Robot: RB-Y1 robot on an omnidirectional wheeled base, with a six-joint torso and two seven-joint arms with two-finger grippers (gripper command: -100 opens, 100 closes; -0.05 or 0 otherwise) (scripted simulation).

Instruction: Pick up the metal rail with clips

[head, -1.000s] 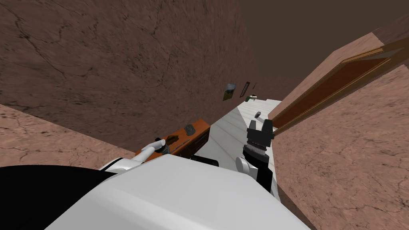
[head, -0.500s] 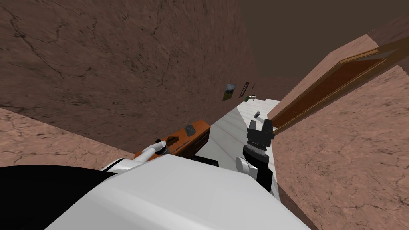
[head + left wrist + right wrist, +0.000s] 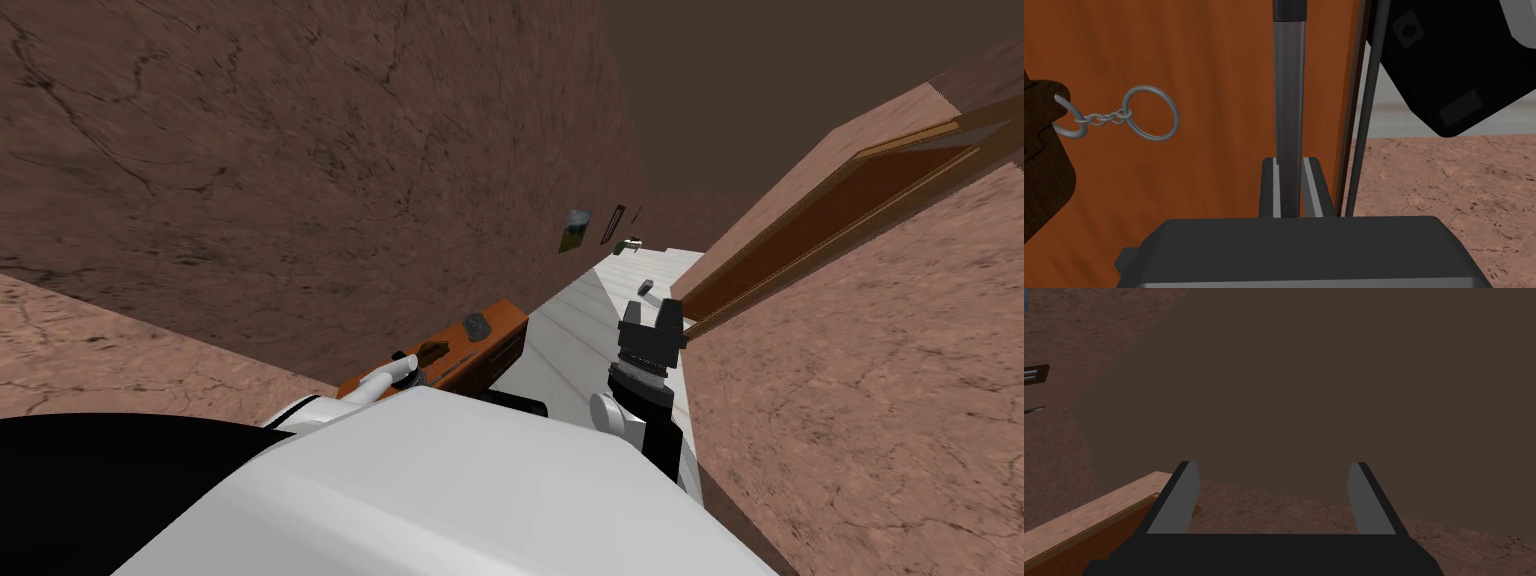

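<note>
A slim grey rail [image 3: 1288, 100] with a dark end cap lies lengthwise on an orange-brown wooden top [image 3: 1214, 75], close to its edge. My left gripper [image 3: 1291, 161] is shut on the rail, and both fingers [image 3: 1271, 185] press its sides. In the head view the left gripper [image 3: 410, 362] is down on that wooden top [image 3: 503, 318], low at my left. The right gripper [image 3: 651, 312] hangs over the pale floor, away from the rail. Its fingers [image 3: 1176, 498] stand wide apart around nothing, so the right gripper [image 3: 1272, 498] is open.
A metal ring on a short chain [image 3: 1151, 119] hangs from a dark wooden tag [image 3: 1044, 165] beside the rail. A dark grey object [image 3: 475, 324] lies farther along the top. A brown door [image 3: 850, 220] stands at the right, and a pale floor strip [image 3: 585, 335] runs ahead.
My left gripper has gone from wide open to shut on the rail. The left forearm has shifted slightly over the wooden top. The right arm has not moved.
</note>
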